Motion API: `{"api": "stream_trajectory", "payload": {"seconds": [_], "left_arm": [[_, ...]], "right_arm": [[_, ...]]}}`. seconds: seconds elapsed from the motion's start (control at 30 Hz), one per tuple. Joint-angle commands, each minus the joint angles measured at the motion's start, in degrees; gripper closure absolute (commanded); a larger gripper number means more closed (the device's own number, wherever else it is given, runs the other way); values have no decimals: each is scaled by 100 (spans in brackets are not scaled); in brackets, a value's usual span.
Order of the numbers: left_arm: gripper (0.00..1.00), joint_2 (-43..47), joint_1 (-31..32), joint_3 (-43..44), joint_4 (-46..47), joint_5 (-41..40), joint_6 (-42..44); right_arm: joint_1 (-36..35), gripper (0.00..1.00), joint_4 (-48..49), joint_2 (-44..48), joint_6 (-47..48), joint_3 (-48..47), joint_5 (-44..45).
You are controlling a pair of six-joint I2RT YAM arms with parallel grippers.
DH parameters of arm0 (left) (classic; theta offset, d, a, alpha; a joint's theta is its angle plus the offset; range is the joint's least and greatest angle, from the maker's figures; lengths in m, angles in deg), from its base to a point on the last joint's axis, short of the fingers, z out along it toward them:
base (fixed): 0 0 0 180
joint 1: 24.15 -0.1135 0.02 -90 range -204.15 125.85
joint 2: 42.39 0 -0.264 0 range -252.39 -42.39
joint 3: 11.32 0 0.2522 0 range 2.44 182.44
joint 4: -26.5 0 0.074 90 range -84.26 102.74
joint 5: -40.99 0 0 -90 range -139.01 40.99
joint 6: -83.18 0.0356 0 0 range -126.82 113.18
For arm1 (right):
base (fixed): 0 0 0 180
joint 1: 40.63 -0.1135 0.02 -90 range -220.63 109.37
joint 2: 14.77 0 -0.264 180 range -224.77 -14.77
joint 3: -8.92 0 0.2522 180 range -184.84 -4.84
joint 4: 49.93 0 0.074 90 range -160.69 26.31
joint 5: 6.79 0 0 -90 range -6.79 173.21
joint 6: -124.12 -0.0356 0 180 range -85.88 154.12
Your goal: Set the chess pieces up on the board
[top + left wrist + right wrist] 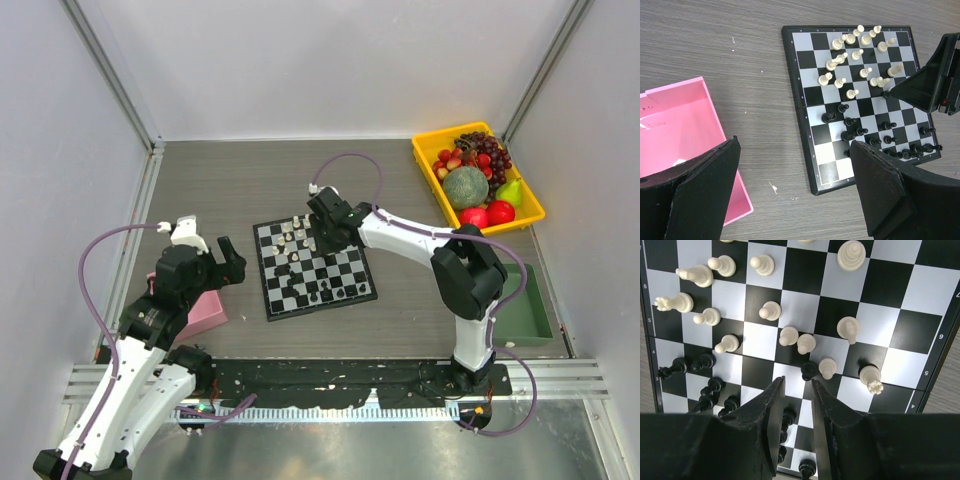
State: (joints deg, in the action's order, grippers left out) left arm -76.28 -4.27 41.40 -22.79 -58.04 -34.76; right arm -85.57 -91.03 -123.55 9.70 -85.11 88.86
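Note:
The board (268, 300) lies mid-table with white chess pieces (295, 235) clustered on its far half and black chess pieces (325, 293) on its near half, several out of line. My right gripper (323, 242) hovers over the board's middle. In the right wrist view its jaws (797, 382) stand a narrow gap apart with nothing between them, just short of a black pawn (809, 370) and a white pawn (828, 368). My left gripper (795, 145) is wide open over bare table, between the pink box (680, 120) and the board's corner (830, 170).
A yellow tray (432, 170) of fruit sits at the back right. A green bin (525, 310) stands by the right arm's base. The pink box (205, 312) holds a small pale object (679, 161) partly hidden by my left finger.

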Motion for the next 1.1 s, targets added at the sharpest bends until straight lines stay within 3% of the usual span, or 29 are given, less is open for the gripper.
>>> {"api": "stream_trajectory", "payload": {"seconds": [0.0,0.33,0.53,1.07], "left_arm": [[0,-12,7,112,81,-116,114],[0,-30,7,147,64,-125,131],[1,-65,7,182,46,-133,158],[0,-83,7,191,64,-37,131]], "right_arm": [[-31,66,105,-91,-97,-270,77],[-31,69,79,-311,-1,-402,147],[-58,83,35,-320,8,-428,138],[-198,89,-79,128,87,-59,173]]}}
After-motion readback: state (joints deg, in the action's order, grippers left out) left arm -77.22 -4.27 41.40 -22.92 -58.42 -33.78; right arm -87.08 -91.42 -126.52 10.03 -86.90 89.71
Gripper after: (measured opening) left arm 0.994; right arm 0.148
